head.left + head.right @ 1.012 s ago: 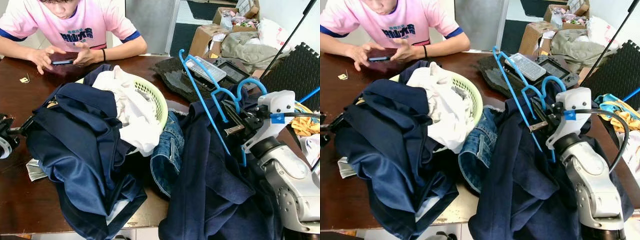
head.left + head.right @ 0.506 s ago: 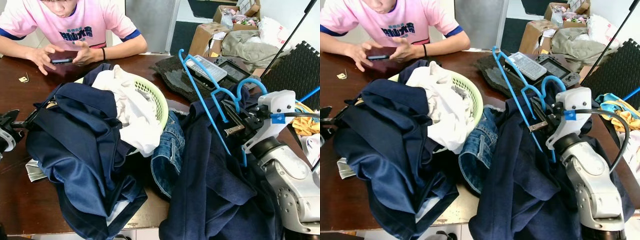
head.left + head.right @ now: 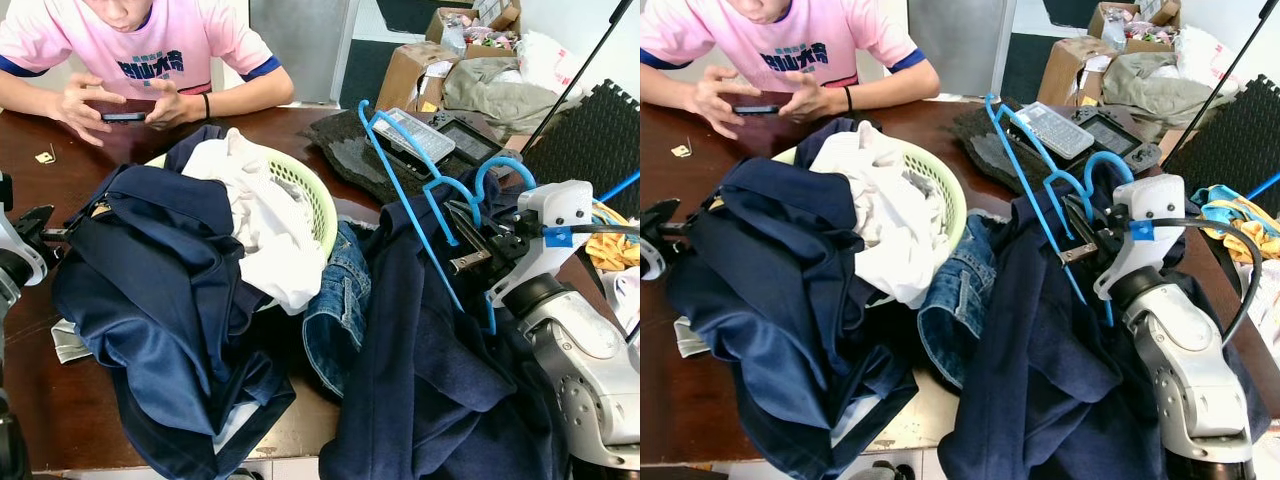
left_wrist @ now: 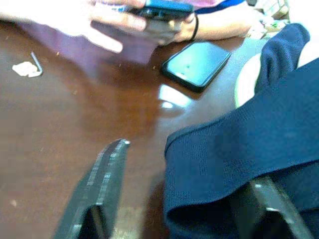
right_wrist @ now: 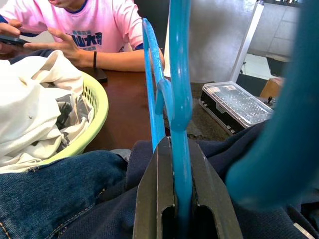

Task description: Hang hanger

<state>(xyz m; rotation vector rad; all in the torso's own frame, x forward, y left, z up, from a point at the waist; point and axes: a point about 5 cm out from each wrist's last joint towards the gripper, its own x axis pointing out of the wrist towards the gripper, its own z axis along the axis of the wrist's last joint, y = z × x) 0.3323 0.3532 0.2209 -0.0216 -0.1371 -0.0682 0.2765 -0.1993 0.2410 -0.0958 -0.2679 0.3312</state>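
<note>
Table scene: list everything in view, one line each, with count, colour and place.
Hanger: one, blue, clamped in the right gripper over the navy garment.
Navy garments: two, one draped left, one under the hanger.
Basket: one, pale green, centre, holding white clothes.
Jeans: one, blue denim, beside the basket.
Phones: two, black, one lying on the brown table, one in the person's hands.
Person: one, pink shirt, far side.
Left gripper: open, at the left garment's edge.
Right gripper: shut on hanger.

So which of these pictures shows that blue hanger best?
The left eye view: the whole blue hanger shows there, held up by the right gripper over dark clothes. The right eye view shows much the same. The right wrist view shows its bar close up, clamped between the fingers.
</note>
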